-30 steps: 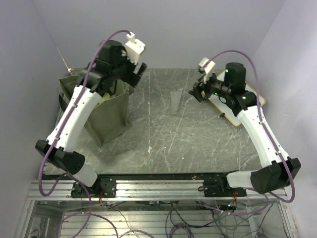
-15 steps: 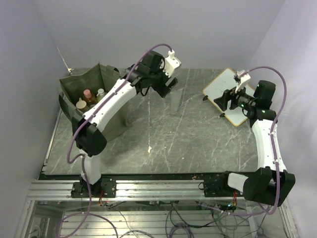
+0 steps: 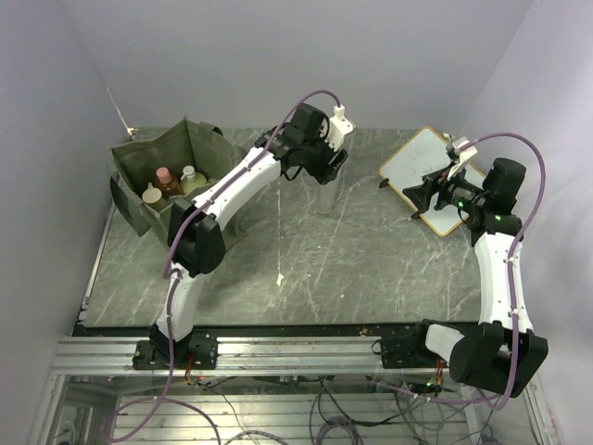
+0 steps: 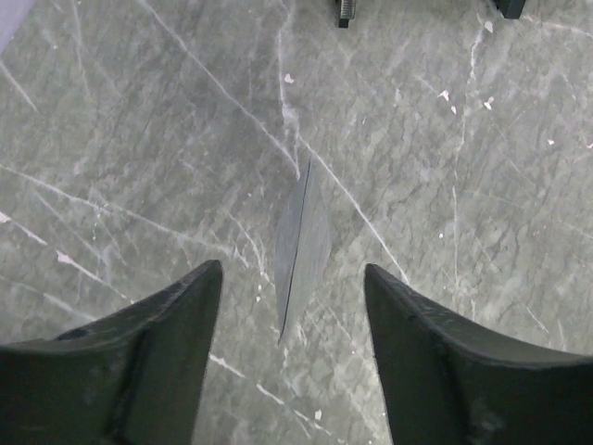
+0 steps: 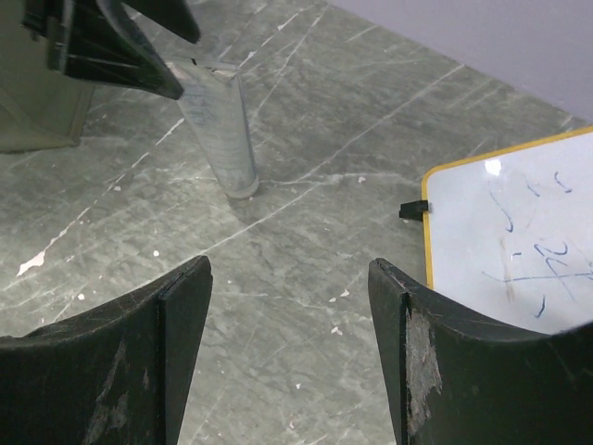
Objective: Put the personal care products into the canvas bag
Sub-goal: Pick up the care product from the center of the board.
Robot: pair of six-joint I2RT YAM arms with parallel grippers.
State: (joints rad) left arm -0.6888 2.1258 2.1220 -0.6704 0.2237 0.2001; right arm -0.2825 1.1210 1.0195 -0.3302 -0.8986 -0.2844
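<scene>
Translucent grey tube (image 3: pixel 327 193) upright on the marble table (image 3: pixel 371 269), well apart from the canvas bag (image 3: pixel 139 221) at far left. Only from above: three bottles (image 3: pixel 165 178) inside that bag. Only from the left wrist: left gripper (image 4: pixel 292 271) spread open astride the tube's flat end, with a gap on each side. From the right wrist: right gripper (image 5: pixel 287 264) open, empty, near the whiteboard (image 5: pixel 519 232).

The surface (image 3: pixel 371 269) lies bare across the lower centre and right. At upper centre the tube (image 3: pixel 326 197) stands upright (the left gripper (image 4: pixel 292 273) straddles it, jaws apart). The bag (image 3: pixel 206 146) and left arm (image 3: pixel 232 185) block the upper left, the whiteboard (image 3: pixel 422 158) the upper right.
</scene>
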